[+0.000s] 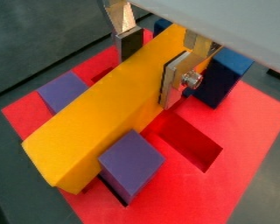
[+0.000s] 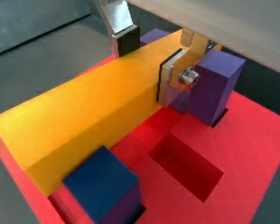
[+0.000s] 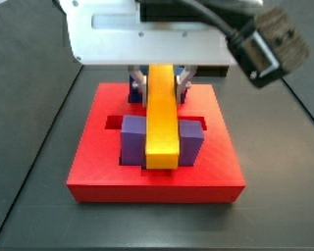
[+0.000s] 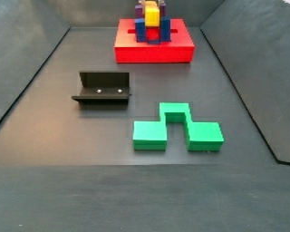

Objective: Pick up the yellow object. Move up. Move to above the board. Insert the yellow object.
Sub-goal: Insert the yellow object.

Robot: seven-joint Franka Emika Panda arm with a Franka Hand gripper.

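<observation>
The yellow object (image 1: 101, 109) is a long yellow-orange bar lying level over the middle of the red board (image 1: 241, 131), between the purple-blue posts (image 1: 133, 162). It shows in the same place in the other views (image 2: 84, 118) (image 3: 161, 113) (image 4: 150, 16). My gripper (image 1: 152, 68) is over the board (image 3: 153, 181) and shut on the bar near its middle, one silver finger on each long side; it also shows in a wrist view (image 2: 147, 63). An empty rectangular slot (image 2: 184, 162) lies beside the bar. I cannot tell whether the bar's underside rests in the board.
A dark L-shaped fixture (image 4: 101, 88) stands on the grey floor in front of the board (image 4: 154, 53). A green notched block (image 4: 176, 129) lies nearer the front right. Dark walls enclose the floor.
</observation>
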